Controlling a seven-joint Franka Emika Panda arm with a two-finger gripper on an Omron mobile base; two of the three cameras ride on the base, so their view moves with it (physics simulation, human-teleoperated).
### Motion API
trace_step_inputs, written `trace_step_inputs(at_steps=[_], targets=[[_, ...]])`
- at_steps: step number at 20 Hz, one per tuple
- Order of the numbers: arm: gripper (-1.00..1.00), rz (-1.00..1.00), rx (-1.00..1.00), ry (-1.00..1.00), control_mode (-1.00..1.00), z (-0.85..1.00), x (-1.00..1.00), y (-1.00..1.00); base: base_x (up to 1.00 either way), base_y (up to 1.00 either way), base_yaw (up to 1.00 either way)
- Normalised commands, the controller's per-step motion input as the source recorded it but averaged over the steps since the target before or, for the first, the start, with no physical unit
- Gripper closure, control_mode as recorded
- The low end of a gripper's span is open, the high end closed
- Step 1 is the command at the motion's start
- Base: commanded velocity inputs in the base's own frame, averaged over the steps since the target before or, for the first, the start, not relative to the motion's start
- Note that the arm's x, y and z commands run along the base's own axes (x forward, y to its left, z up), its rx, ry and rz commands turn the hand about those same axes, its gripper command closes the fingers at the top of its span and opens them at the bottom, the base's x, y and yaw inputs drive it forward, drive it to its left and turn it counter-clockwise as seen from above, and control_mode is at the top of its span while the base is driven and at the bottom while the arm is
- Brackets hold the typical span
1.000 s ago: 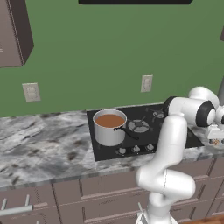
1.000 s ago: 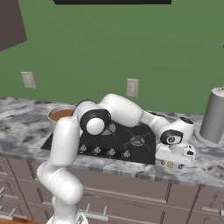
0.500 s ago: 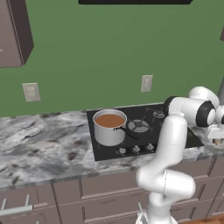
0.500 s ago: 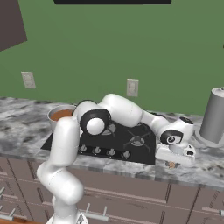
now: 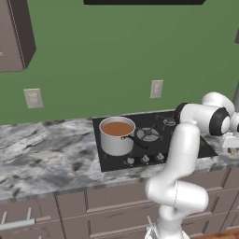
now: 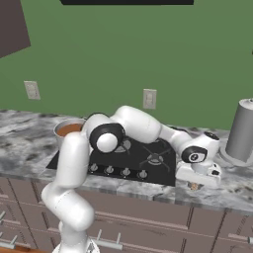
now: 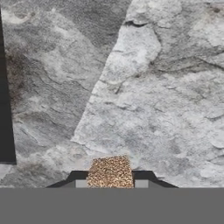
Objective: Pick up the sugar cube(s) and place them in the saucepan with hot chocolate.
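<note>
Black cooktop (image 5: 154,140) on marble counter (image 5: 46,154); grey canister (image 6: 242,131) right.

Saucepan with hot chocolate (image 5: 116,136) on black cooktop (image 5: 154,140), marble counter (image 5: 46,154), green wall (image 5: 116,56)

The sugar cube (image 7: 110,172) is a speckled brownish-orange, grainy in pattern, set between the dark fingertips (image 7: 78,176) of the gripper (image 7: 110,178). The bench (image 7: 153,96) is marbled grey and white with darker veins. The saucepan (image 5: 116,137) is silver, with a black handle and brown liquid inside. The stove (image 6: 143,160) is black. The wall (image 5: 116,51) is plain green; the outlet (image 5: 156,88) on it is off-white. The arm (image 6: 143,126) is white with dark joints. The cabinet drawers (image 5: 70,210) are brownish grey. A grey cylinder (image 6: 243,129) stands on the bench.
</note>
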Motion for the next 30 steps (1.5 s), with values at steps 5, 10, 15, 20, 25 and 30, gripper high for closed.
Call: trace_step_inputs(at_steps=[5,10,15,20,25,30], targets=[[1.00,0.00,0.00,-0.13,-1.00,0.64,-0.40,0.03,0.00,0.00,0.00],[1.00,0.00,0.00,-0.23,-1.00,0.95,-0.39,0.32,0.00,0.00,0.00],[1.00,0.00,-0.08,-0.11,-1.00,0.66,-0.02,0.95,0.00,0.00,0.00],[1.00,0.00,-0.15,0.00,-1.00,0.78,0.00,1.00,0.00,0.00,0.00],[1.00,0.00,-0.13,0.00,-1.00,0.58,0.09,1.00,0.00,0.00,0.00],[1.00,0.02,-0.04,0.00,-1.00,0.33,0.14,1.00,0.00,0.00,0.00]])
